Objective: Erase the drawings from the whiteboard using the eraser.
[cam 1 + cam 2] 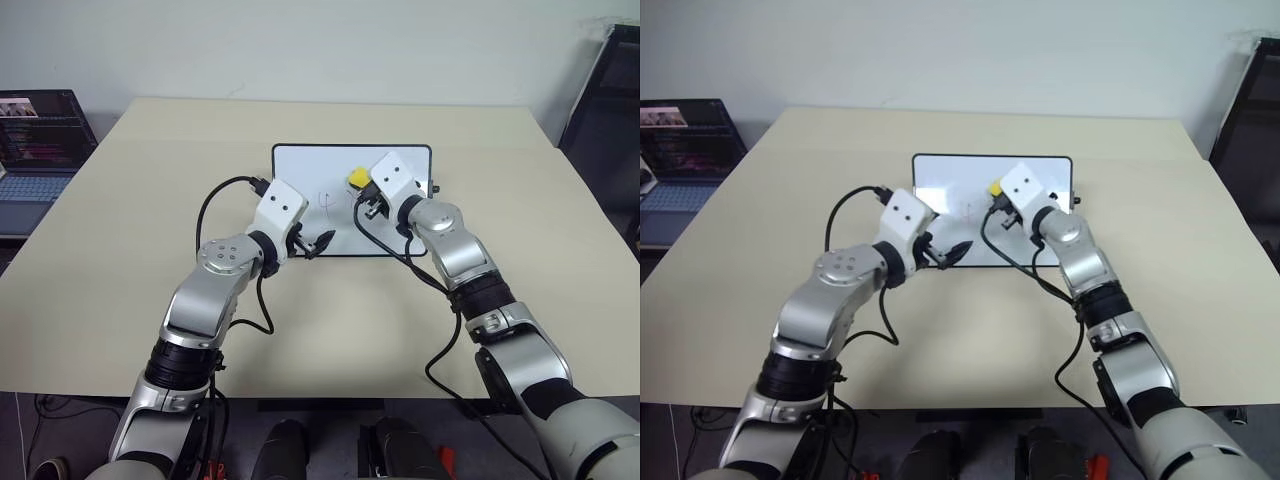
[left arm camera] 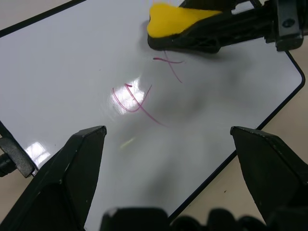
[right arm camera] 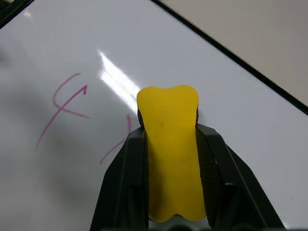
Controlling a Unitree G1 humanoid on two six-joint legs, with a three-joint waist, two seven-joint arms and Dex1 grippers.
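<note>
On whiteboard (image 2: 67, 57), "4" (image 2: 132, 98) legible, right pincer (image 3: 169, 144) clamping eraser (image 3: 171, 144), left pincer (image 2: 168, 139) apart.

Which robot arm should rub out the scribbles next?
The right gripper: it already pinches the eraser, right beside the drawings on the whiteboard. The left gripper is open and empty.

— what's the right gripper (image 3: 171, 159) got there?
— the eraser (image 3: 169, 144), yellow face up, pinched between its two black fingers (image 3: 126, 178), sides squeezed in.
— where's it sitting?
— low over the whiteboard (image 3: 231, 110), its tip right beside the drawings (image 3: 65, 106): a pink "4", and a stroke running under the eraser's edge. the board's black frame and beige table (image 3: 260, 33) lie beyond.
</note>
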